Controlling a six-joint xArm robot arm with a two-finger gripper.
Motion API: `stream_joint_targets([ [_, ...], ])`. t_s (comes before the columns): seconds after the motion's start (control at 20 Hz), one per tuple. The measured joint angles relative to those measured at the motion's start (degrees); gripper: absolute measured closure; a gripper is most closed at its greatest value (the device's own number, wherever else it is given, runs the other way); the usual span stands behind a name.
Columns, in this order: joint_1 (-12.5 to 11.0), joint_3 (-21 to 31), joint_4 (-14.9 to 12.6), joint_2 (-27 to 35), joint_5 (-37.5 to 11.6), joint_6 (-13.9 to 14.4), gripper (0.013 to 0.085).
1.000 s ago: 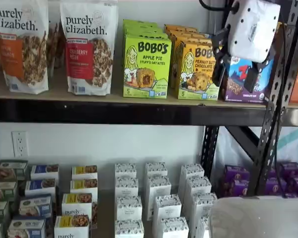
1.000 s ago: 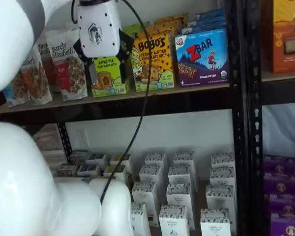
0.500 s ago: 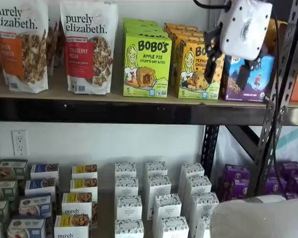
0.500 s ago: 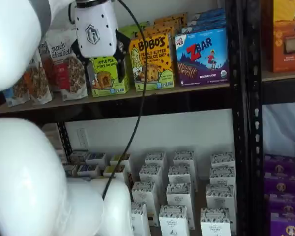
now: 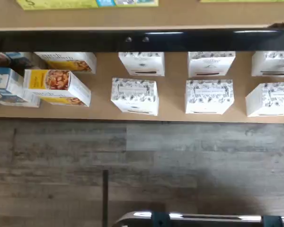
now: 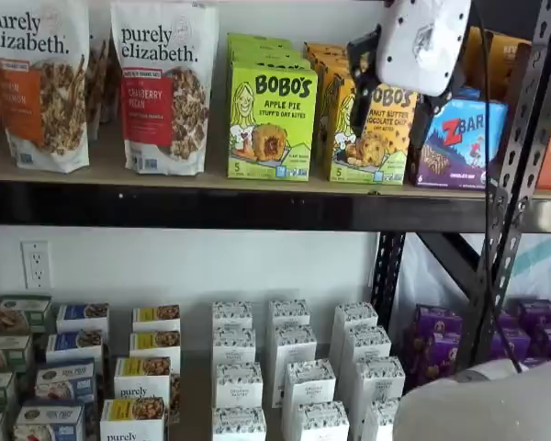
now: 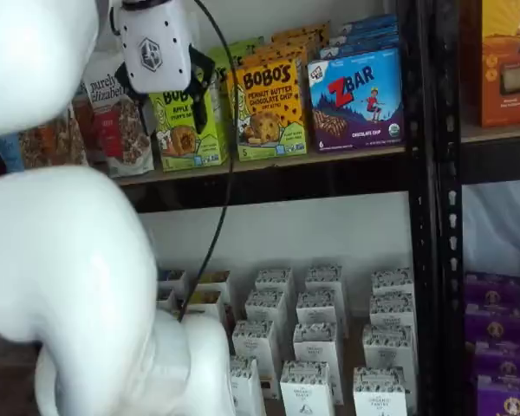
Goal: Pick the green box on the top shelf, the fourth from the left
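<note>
Wrist view: the camera looks down on the lower level, small white cartons (image 5: 134,96) in rows on tan board, the top shelf (image 5: 142,39) showing as a dark beam above them, grey plank floor beyond.

In a shelf view, the green box (image 6: 271,121) stands upright on the top shelf, between a Purely Elizabeth bag (image 6: 163,87) and the orange-yellow Bobo's box (image 6: 369,133). The claw (image 6: 390,106) hangs in front of that orange-yellow box, its black fingers (image 6: 359,92) spread wide, nothing between them, clear of the green box.

In a shelf view, the white claw body overlaps the green box's upper part; the ZBar box (image 7: 357,101) sits further along.
</note>
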Motion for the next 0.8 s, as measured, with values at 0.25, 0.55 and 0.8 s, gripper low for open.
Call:
stream_joint_targets([
  [0.25,3.1,-1.9,-0.2,2.5,-1.1,2.9,0.0130],
  [0.55,5.1,-3.7,-1.3,5.5,-3.8,4.5,0.0130],
  [0.8,5.3,-5.9,-2.8,9.3,-6.7,4.3,0.0130],
])
